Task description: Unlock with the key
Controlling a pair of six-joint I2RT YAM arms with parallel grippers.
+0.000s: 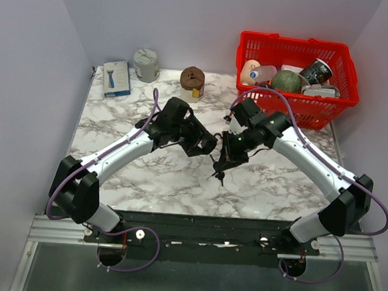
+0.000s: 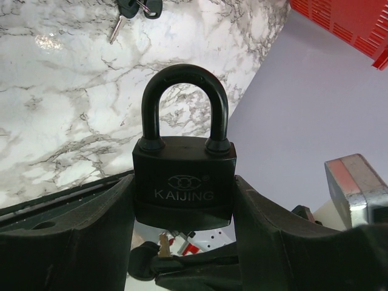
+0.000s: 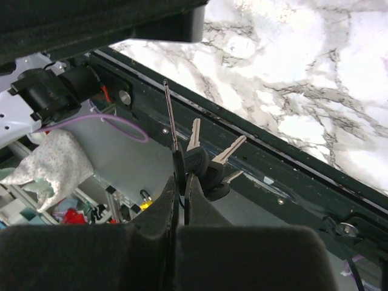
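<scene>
Left gripper (image 1: 206,144): clamped across the flat body of a black KAIJING padlock (image 2: 183,176), one finger against each side, apparently held clear of the table. Shackle (image 2: 185,73) is seated in both holes and points away from my palm, so the lock is not yet opened. Keyway not visible. I judge it lies on the underside, facing back toward my wrist.

Right gripper (image 3: 179,203): jaws together, pinching the black heads of a key bunch (image 3: 203,157). Blades fan out past the fingertips, one seen edge-on and two splayed. The bunch sits out beyond the shackle end of the left gripper, near the padlock but apart from it.

Step in hand, as I judge it: bringing key to keyway. To do it well:
- turn the left wrist so the padlock's underside faces the right gripper;
- present one blade only, in line with the keyway;
- keep the spare blades from fouling the body;
- hold the left clamp firm against push and twist.

Surface and room, largest first:
- pale walls (image 1: 27,54) on three sides;
- white marble-patterned tabletop (image 1: 171,180) beneath both grippers;
- red basket (image 1: 319,111) of mixed goods beyond the right gripper;
- blue-and-white carton (image 1: 117,79), grey tin (image 1: 146,65) and brown jar (image 1: 192,82) beyond the left gripper, along the far edge.
</scene>
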